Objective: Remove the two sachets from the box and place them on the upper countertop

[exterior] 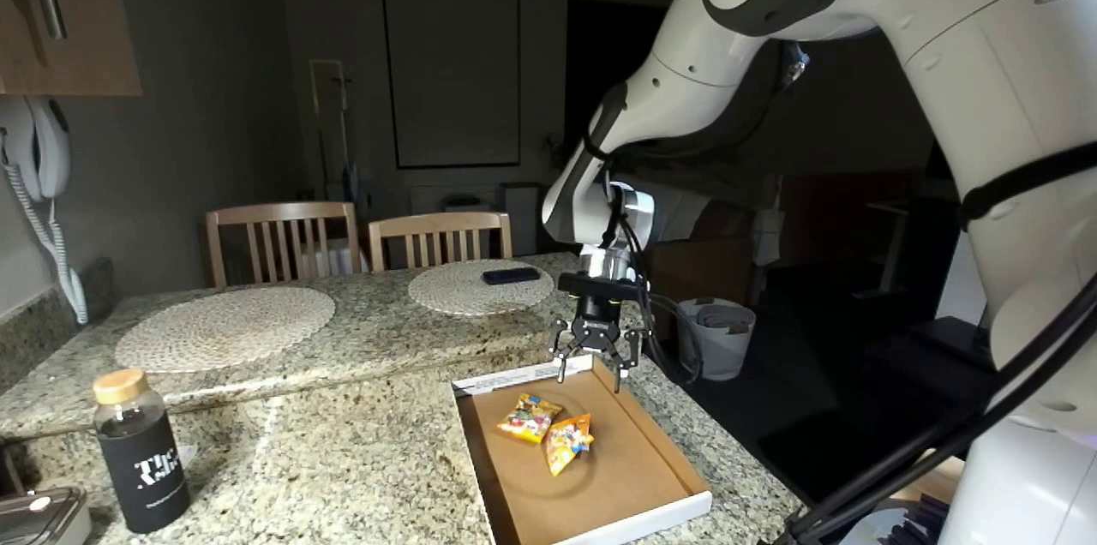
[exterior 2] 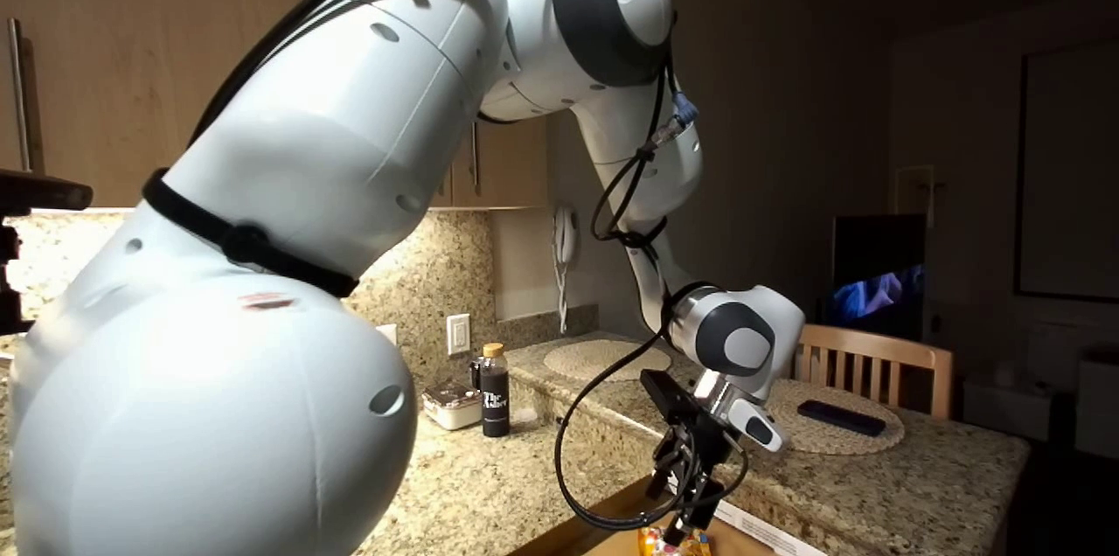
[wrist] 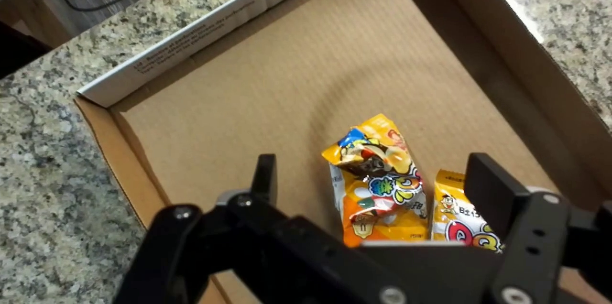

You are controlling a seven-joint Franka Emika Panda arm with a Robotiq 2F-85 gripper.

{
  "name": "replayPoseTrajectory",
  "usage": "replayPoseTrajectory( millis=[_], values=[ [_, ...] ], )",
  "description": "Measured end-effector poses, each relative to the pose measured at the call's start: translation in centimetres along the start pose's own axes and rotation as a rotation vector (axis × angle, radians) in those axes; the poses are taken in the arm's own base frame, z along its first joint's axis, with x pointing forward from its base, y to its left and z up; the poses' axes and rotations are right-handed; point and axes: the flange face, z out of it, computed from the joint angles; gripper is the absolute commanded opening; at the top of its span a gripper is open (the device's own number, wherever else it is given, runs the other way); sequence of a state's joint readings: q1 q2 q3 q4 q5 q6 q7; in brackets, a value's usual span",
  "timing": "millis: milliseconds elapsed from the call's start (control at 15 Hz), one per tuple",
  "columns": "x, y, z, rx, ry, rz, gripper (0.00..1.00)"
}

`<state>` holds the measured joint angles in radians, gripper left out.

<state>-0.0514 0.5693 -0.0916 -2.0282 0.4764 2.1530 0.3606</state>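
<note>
The box (exterior: 626,442) lies on the lower granite tier, its floor also seen in the wrist view (wrist: 215,117) and its rim in an exterior view (exterior 2: 765,531). Two yellow-orange sachets lie side by side on its floor: the nearer sachet (exterior: 568,444) and the farther sachet (exterior: 530,418). In the wrist view they show as a crumpled sachet (wrist: 382,189) between the fingers and a sachet (wrist: 459,211) partly hidden by the right finger. My gripper (exterior: 590,379) is open and empty above the box's far end. The upper countertop (exterior: 368,339) is behind the box.
Two round placemats (exterior: 227,326) lie on the upper countertop, one with a dark phone (exterior: 511,276) on it. A black bottle (exterior: 144,459) and a lidded container (exterior 2: 453,405) stand on the lower tier. Wooden chairs (exterior: 283,245) stand behind. The counter ends right of the box.
</note>
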Motion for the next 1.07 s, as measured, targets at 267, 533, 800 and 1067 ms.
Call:
replayPoseTrajectory(
  millis=[267,533,800,1067],
  values=[
    [2.4,-1.5,2.0,0.041,0.02,0.02,1.0],
    [5.8,-1.7,4.3,0.061,0.111,0.054,1.0],
    [7.6,0.0,6.7,0.019,0.05,0.109,1.0],
    [6.3,0.8,8.3,-0.039,-0.128,0.104,1.0]
  ],
)
